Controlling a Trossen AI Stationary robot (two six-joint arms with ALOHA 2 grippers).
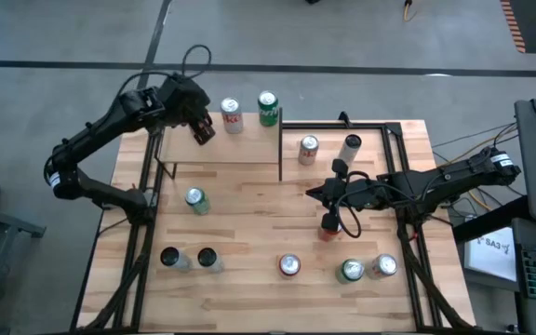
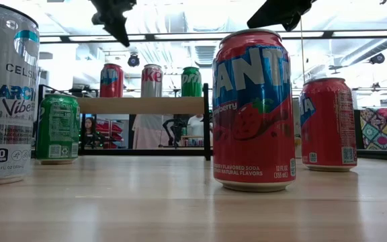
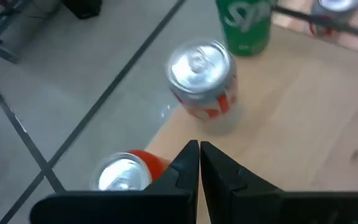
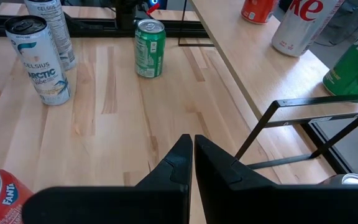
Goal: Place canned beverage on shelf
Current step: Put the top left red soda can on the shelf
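The shelf (image 1: 184, 149) is a light wood board on black posts at the table's far left. Three cans stand on it: a red one (image 2: 111, 81), a silver-and-red one (image 1: 232, 114) and a green one (image 1: 268, 108). My left gripper (image 1: 203, 130) hovers shut and empty above the shelf. In its wrist view its fingertips (image 3: 199, 146) lie just past the red can's top (image 3: 124, 174), short of the silver-and-red can (image 3: 201, 81). My right gripper (image 1: 314, 193) hangs shut and empty over the table's middle, beside a red Fanta can (image 1: 328, 226).
On the tabletop stand a green can (image 1: 194, 199), two tall cans (image 1: 169, 258) (image 1: 207, 259) near left, three cans (image 1: 289, 266) (image 1: 352, 270) (image 1: 382, 267) near the front edge, and two more (image 1: 308, 149) (image 1: 351, 149) right of the shelf's black post (image 1: 280, 140).
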